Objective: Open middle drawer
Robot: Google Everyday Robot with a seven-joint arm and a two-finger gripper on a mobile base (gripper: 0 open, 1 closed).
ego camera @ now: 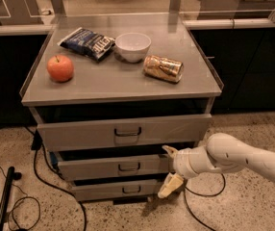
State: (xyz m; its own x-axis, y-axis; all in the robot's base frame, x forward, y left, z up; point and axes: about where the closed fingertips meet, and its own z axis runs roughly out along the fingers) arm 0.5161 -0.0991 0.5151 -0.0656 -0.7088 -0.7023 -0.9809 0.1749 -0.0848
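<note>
Hovering at the right end of the middle drawer (104,168), low and right of centre in the frame, the hand (170,168) has its two fingers spread apart.
The middle drawer sits low in the centre of the frame, a flat grey metal panel of medium height with a small dark bail handle (129,167) at its centre and a dark gap along its top edge. On the smooth grey bench (128,83) above lie a round red apple (60,68), a white bowl (133,46), a crinkled dark bag (86,42) and a gold can (163,68) on its side.
</note>
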